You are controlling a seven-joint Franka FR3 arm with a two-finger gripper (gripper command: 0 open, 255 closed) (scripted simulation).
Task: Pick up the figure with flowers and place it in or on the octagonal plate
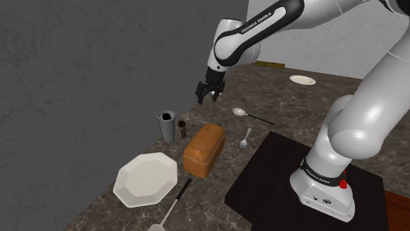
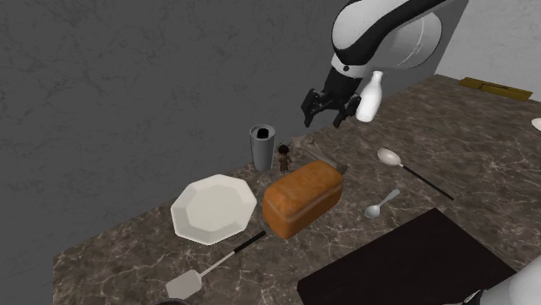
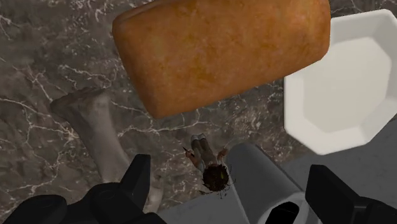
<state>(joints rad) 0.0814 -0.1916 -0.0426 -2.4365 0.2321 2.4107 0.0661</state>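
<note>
The figure with flowers (image 1: 182, 126) is a small dark-haired brown doll on the marble counter, between a grey cup (image 1: 167, 125) and a bread loaf (image 1: 204, 149). In the wrist view the figure (image 3: 210, 167) lies just ahead of the fingers, beside the cup (image 3: 254, 184). The white octagonal plate (image 1: 146, 179) sits on the counter past the loaf, toward the shoulder view's lower left, and it appears again in the second exterior view (image 2: 213, 208) and the wrist view (image 3: 343, 83). My gripper (image 1: 209, 92) (image 2: 328, 111) (image 3: 231, 173) hangs open above the figure, holding nothing.
The loaf (image 2: 302, 197) lies right beside the figure (image 2: 285, 158). Two spoons (image 1: 240, 112) (image 1: 245, 138), a spatula (image 1: 171, 210), a white bottle (image 2: 371, 95) and a small round plate (image 1: 302, 80) are spread over the counter. A grey wall runs behind the cup.
</note>
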